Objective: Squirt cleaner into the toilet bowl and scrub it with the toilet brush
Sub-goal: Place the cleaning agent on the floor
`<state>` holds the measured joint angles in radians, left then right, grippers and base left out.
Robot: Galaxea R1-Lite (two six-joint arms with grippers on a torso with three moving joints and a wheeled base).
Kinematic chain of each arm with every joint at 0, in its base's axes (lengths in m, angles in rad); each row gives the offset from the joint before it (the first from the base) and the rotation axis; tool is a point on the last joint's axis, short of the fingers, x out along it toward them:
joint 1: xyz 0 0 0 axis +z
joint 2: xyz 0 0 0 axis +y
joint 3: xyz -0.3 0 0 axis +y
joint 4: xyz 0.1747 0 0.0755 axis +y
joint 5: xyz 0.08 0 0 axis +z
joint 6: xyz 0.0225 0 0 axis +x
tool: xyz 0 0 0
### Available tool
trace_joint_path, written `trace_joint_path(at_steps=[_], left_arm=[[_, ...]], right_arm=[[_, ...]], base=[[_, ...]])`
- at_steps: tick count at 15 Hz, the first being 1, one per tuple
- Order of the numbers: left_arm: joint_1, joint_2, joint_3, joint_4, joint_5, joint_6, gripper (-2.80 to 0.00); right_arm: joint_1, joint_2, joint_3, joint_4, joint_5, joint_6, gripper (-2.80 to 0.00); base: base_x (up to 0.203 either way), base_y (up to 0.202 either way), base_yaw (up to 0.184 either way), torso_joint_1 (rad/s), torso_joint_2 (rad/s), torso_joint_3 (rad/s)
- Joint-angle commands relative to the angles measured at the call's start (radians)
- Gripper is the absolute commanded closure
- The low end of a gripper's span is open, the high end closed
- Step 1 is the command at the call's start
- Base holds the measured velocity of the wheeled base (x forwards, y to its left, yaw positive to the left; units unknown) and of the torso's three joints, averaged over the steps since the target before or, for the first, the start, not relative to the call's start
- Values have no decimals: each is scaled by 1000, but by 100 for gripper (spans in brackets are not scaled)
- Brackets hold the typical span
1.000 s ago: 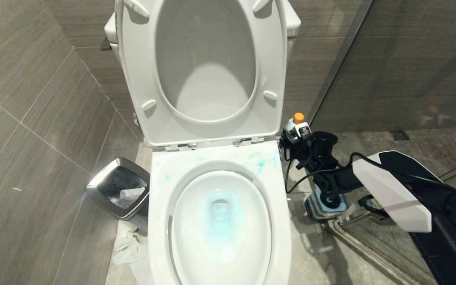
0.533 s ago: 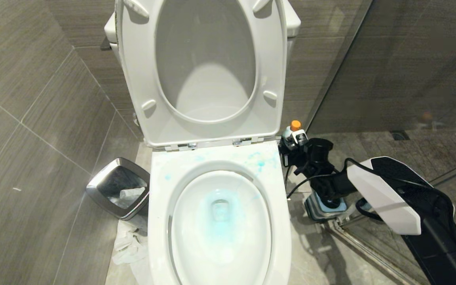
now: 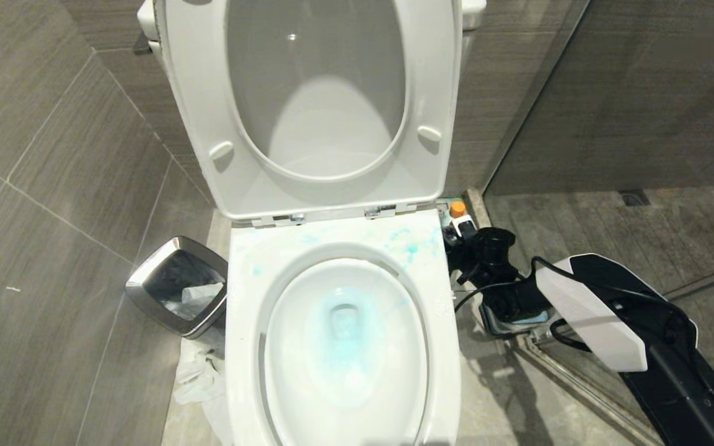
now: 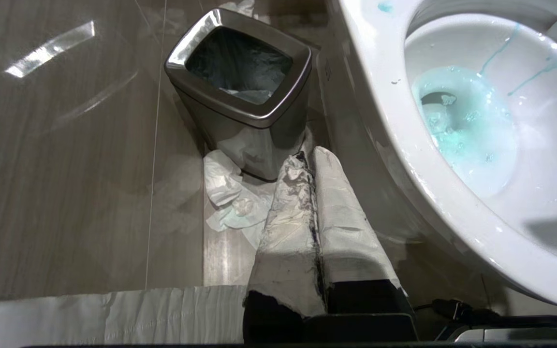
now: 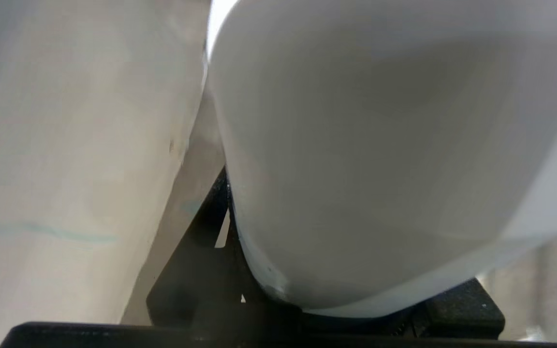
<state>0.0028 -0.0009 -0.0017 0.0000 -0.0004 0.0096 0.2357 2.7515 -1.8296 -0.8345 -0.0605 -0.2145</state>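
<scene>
The right gripper grips the cleaner bottle low beside the toilet bowl's far right corner, just above the floor. The brush holder stands nearer, under the arm. The left gripper, closed, hangs left of the bowl near the steel bin.

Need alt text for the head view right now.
Right hand holds the orange-capped cleaner low beside the toilet bowl, whose seat and lid stand up; blue liquid pools inside. A steel bin stands on the other side.

Grey streaked wall tiles, steel waste bin, crumpled paper, perhaps a glass partition
</scene>
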Motion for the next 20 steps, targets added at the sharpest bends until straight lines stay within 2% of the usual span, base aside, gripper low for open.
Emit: trace_joint_path(at_steps=[1,8,12,20], left_arm=[[0,1,0,0,0,0,0],[0,1,0,0,0,1,0],[0,1,0,0,0,1,0],[0,1,0,2,0,7,0]], right_arm=[[0,20,-6,-5,-1,-2,0],[7,25,-47,14,1,-2,0],[10,68,-152,72,2,-6,0],[15,71,-152,69,1,-6,0]], base=[[0,0,0,8,-1,-193],[0,0,0,4,3,-90],[0,0,0,0,0,0],[0,0,0,3,1,-73]])
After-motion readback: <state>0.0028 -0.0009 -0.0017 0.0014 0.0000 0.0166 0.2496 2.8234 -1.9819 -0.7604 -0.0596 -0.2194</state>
